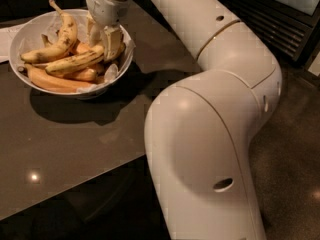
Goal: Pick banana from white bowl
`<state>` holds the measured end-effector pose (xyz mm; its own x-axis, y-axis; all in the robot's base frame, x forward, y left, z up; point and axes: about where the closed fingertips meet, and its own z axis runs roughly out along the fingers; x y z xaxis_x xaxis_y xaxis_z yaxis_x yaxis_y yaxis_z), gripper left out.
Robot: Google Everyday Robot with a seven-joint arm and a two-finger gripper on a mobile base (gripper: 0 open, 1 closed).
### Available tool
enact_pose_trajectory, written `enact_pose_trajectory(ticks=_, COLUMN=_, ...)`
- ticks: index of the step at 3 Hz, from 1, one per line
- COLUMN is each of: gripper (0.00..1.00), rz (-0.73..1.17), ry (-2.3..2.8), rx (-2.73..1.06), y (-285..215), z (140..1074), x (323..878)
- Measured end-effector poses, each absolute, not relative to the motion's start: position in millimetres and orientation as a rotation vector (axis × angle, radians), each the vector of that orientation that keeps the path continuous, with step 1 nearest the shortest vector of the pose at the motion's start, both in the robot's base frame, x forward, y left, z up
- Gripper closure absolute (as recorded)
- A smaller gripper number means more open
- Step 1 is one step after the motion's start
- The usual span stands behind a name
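The white bowl (122,64) stands on the dark table at the upper left, lined with white paper. Across its middle lies the banana (75,63), long, yellow and brown-speckled. My gripper (103,40) reaches down into the right side of the bowl and sits right at the banana's right end, touching or nearly touching it. A hooked yellow banana with a thin stem (64,38) lies behind it. Orange-toned bananas (50,82) lie under and in front of it.
The dark table (70,144) runs to a front edge at the lower left. My arm's large white segments (210,134) fill the right and middle. A white sheet (6,41) lies left of the bowl. A dark slatted cabinet (280,19) stands at the back right.
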<state>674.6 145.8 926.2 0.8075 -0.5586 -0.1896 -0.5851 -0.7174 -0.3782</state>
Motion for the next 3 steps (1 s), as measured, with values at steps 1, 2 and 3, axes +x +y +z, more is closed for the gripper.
enact_pose_trajectory(ticks=1, gripper=1.0, rz=0.08, ry=0.861, rx=-2.556, y=152.0, z=931.0, x=676.6)
enact_pose_trajectory(ticks=2, gripper=1.0, rz=0.089, ry=0.847, rx=-2.554, y=166.9, z=952.8, x=671.5)
enact_pose_trajectory(ticks=3, gripper=1.0, rz=0.089, ry=0.847, rx=-2.554, y=166.9, z=952.8, x=671.5)
